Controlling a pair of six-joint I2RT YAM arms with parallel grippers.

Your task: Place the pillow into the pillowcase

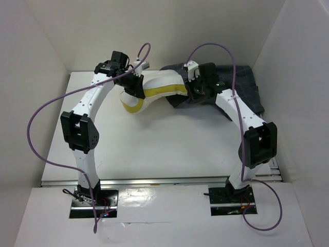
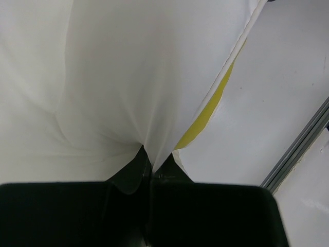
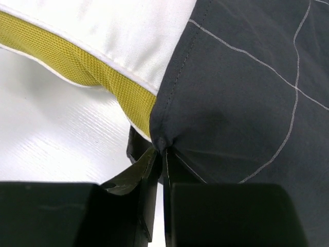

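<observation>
Feeding the pillow (image 1: 162, 82) into the pillowcase (image 1: 244, 85) looks like the step in hand. It would go best with the arms working against each other: the left pushing the cushion rightward along its length, the right drawing the cloth's mouth leftward over the corner, low to the counter (image 1: 154, 149) so the limp fabric does not fold under. From above, the pillow lies at the far middle of the counter, bent in a shallow curve, its right end meeting the dark cloth bunched at the far right. The left tool (image 1: 134, 88) sits at the pillow's left end and the right tool (image 1: 193, 86) where white meets charcoal. In the left wrist view, the left tool (image 2: 149, 165) is pressed nearly together, pinching a pleat of the white pillow (image 2: 144, 77), with creases fanning out from the nip and the yellow trim (image 2: 205, 113) running down its right side above bare counter. In the right wrist view, the right tool (image 3: 160, 153) is likewise squeezed almost flat on the hemmed edge of the pillowcase (image 3: 247, 103), puckers radiating from the grip — the yellow trim (image 3: 77, 67) touches that hem on its left, so the edge appears to lap over the pillow's end, though how far the cushion sits inside I cannot tell.
</observation>
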